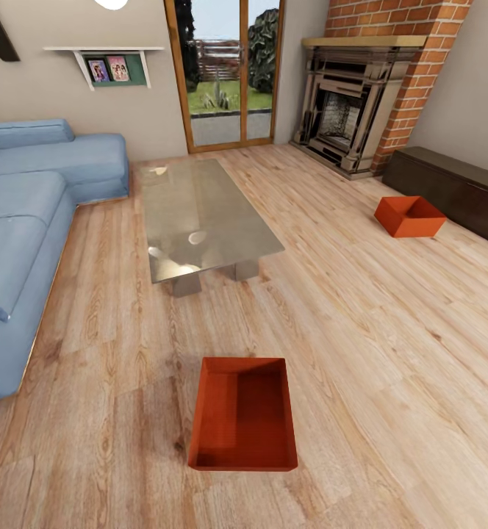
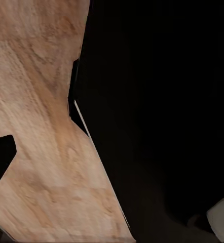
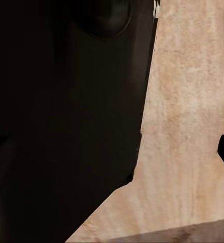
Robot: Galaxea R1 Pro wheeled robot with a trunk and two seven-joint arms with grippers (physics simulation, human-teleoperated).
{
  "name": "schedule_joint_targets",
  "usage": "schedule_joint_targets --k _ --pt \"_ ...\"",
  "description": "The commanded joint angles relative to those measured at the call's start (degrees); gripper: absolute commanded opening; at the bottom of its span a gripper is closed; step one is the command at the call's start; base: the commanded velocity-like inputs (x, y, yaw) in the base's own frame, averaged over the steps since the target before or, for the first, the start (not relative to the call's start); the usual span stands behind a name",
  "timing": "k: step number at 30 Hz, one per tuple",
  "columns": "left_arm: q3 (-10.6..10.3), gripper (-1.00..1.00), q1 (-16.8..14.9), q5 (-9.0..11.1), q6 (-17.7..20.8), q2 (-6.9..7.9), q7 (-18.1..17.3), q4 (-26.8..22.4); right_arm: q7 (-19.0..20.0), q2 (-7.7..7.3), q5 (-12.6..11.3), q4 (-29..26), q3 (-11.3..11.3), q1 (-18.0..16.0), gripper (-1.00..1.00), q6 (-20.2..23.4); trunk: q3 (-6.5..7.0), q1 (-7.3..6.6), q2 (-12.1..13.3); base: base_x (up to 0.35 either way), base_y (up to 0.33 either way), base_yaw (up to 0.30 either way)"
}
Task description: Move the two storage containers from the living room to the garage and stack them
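On the living room's light wood-plank floor (image 1: 361,308), one orange-red storage container (image 1: 244,424) lies close ahead, short of the glass coffee table (image 1: 200,217). The second container (image 1: 409,216) sits near the brick fireplace (image 1: 361,103). Neither gripper's opening can be told.

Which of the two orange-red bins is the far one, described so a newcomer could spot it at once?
Start at the brick fireplace on the right of the head view, then drop to the long dark low cabinet along the wall. The far orange-red open-topped bin sits on the wood floor just in front of that cabinet. Unlike its twin, the near orange-red bin short of the glass coffee table, it lies skewed.
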Motion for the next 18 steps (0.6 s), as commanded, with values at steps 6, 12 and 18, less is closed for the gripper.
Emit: schedule_joint_targets --k 6,12,18 --pt "0.55 1.0 -0.41 1.31 1.06 5.01 2.1 -16.95 -3.11 -0.44 -4.08 -20.6 -1.32 -4.94 1.0 8.86 -0.04 0.0 -0.02 0.0 0.0 0.0" --pt "0.64 1.0 -7.84 1.59 5.24 7.98 3.43 -17.15 -6.66 -0.37 -4.39 -13.95 -2.83 -18.62 1.0 8.78 -0.04 0.0 -0.02 0.0 0.0 0.0" --pt "0.67 1.0 -19.09 1.59 10.99 8.4 5.8 -15.94 -7.07 -0.14 -4.42 -9.5 -2.94 -28.33 1.0 7.1 -0.04 0.0 -0.02 0.0 0.0 0.0"
